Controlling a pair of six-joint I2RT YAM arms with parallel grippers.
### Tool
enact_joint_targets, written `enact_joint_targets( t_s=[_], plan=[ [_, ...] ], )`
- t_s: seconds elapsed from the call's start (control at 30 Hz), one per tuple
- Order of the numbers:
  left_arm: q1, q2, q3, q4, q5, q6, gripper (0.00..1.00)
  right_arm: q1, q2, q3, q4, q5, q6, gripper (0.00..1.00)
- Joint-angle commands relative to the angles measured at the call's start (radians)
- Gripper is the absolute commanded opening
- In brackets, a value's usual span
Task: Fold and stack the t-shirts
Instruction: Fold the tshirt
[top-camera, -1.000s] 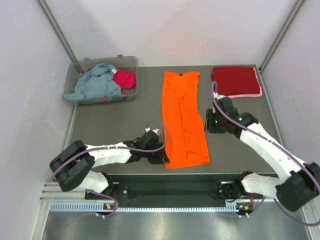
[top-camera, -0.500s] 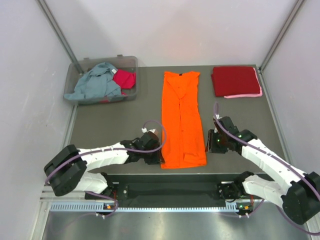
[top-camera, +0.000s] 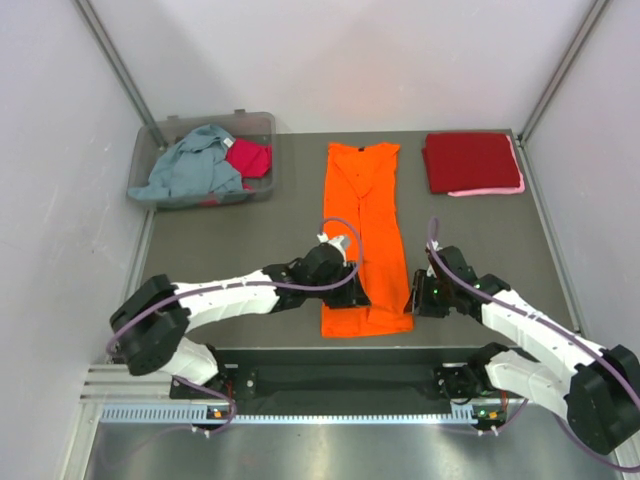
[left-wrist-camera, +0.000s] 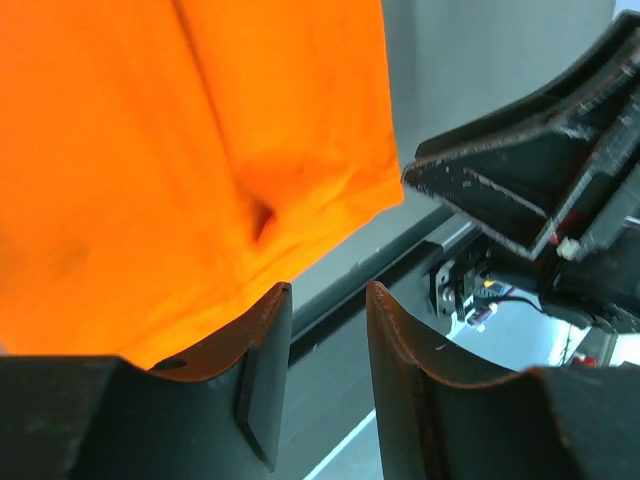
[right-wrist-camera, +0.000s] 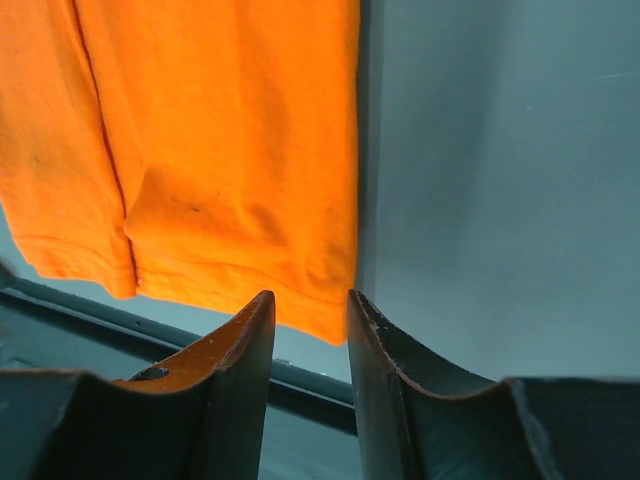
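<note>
orange t-shirt (top-camera: 362, 220) runs 12 to 6, collar at 12; left gripper (left-wrist-camera: 328, 300) and right gripper (right-wrist-camera: 310, 305) stand parted, empty.

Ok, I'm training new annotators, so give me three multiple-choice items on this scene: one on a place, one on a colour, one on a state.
1. Where is the clear bin? A far left corner; B far right corner; C near edge.
2. What colour shows under the dark red shirt? A pink; B green; C white.
3. The orange shirt is: A balled up; B flat in a long strip; C lifted.
Answers: A, the bin sits at the back left; A, a pink edge pokes out beneath; B, it lies stretched along the table.
</note>
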Motion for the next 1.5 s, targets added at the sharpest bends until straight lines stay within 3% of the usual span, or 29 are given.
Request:
enact_joint_targets(
  t_s=[0.0,0.5,0.6,0.63,0.73,1.1,1.47],
  plan=[
    [-0.012,0.085,0.04,0.109,0.039,0.015,0.41,0.012,-0.03,-0.007,0.046,0.001,0.003,0.36],
    [-0.038,0.275,0.092,0.155,0.016,0.008,0.42,0.012,-0.064,-0.007,0.018,0.024,-0.01,0.36],
    [-0.04,0.289,0.096,0.147,0.018,0.003,0.32,0.011,-0.067,-0.007,0.01,0.03,-0.011,0.37],
    [-0.04,0.289,0.101,0.139,0.019,-0.002,0.19,0.011,-0.065,-0.01,0.009,0.03,-0.013,0.37],
    [-0.046,0.269,0.104,0.1,0.021,-0.026,0.0,0.012,-0.062,-0.018,0.012,0.021,-0.011,0.37],
    [-0.101,0.215,0.069,0.024,-0.011,-0.126,0.0,0.011,-0.087,-0.054,0.013,-0.005,0.02,0.37],
    [-0.11,0.175,0.08,-0.094,-0.105,-0.111,0.0,0.011,-0.09,-0.064,0.021,-0.011,0.029,0.37]
  ],
)
